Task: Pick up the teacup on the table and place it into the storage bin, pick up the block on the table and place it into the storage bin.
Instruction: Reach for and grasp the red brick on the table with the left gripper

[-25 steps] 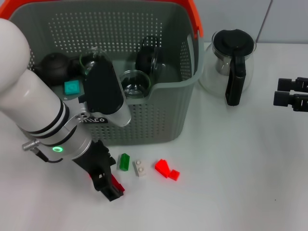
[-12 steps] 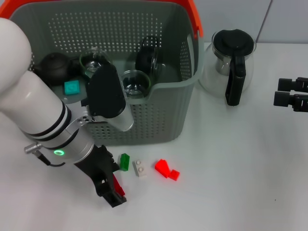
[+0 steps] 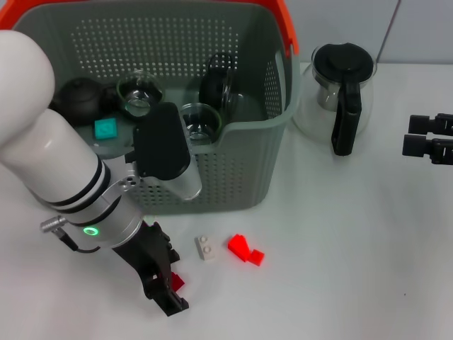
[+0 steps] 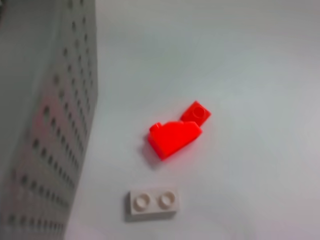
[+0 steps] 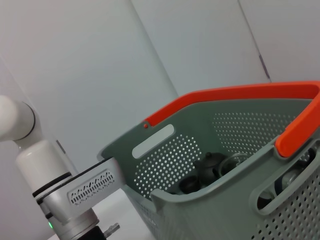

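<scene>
**Listener:** Where are things right now?

**Me:** My left pincer is low over the tabletop, in front of the grey storage bin. A small red block shows between its black fingers. I judge I'm on the block step, at the point of grasping.

**Listener:** Is it gripping the block?

**Me:** Not yet. The fingers flank the block, but they're still open.

**Listener:** What else is nearby?

**Me:** A white two-stud brick lies just beside the pincer, and a red pair of bricks lies a little farther to the right. Inside the bin I see glass cups, a dark teapot and a teal block.

**Listener:** And the other arm?

**Me:** The right pincer is parked at the far right edge, well apart from everything, past a glass pot with a black lid. Its tips are in view, but I can't tell its state.

**Listener:** Next move?

**Me:** Close to a firm pinch, lift straight up, clear the bin's front wall, then release inside.
</scene>
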You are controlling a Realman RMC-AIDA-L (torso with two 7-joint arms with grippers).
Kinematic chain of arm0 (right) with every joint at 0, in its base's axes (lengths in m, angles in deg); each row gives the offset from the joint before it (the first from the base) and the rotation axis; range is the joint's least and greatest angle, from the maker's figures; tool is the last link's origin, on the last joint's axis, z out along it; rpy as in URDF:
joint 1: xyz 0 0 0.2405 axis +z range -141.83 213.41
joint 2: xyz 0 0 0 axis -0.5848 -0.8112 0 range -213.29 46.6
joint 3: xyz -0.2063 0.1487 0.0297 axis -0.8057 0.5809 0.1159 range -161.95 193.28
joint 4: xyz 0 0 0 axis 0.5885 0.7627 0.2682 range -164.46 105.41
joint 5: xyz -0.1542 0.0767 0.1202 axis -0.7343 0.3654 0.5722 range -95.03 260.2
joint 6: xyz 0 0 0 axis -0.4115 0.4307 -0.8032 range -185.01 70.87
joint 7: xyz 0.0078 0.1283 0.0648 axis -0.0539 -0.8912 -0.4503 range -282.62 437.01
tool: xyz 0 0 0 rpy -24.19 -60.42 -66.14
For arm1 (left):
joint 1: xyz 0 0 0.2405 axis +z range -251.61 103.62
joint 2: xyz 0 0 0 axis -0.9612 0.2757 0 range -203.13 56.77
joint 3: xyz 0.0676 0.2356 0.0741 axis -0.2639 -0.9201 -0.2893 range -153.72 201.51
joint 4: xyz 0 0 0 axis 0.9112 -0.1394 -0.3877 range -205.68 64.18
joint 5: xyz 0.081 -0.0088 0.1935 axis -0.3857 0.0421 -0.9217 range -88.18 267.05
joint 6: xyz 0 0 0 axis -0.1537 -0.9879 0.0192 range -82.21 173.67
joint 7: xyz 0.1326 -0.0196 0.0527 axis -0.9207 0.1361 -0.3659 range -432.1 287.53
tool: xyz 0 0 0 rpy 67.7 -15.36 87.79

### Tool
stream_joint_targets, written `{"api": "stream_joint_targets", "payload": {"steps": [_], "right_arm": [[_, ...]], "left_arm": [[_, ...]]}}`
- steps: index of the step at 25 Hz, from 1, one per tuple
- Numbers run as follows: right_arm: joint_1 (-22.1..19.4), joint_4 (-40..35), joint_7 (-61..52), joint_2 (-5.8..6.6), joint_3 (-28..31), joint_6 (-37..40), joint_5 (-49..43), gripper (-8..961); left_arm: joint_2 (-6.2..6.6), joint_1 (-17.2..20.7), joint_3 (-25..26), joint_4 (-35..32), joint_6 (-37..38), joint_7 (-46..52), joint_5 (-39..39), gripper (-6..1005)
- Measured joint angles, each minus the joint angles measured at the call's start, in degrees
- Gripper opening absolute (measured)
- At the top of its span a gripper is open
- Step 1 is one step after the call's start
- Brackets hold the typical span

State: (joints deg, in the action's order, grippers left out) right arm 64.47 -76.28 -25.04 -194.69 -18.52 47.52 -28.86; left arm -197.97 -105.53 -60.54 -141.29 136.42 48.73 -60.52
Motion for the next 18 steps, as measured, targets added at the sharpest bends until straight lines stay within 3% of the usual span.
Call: {"api": "stream_joint_targets", "payload": {"steps": [18], "right_arm": [[0.0, 0.0, -0.1, -0.01, 0.0, 0.1, 0.0, 821]], "left_arm": [[0.18, 0.7, 4.7, -4.3, 5.4, 0.4, -3.5, 855]]}}
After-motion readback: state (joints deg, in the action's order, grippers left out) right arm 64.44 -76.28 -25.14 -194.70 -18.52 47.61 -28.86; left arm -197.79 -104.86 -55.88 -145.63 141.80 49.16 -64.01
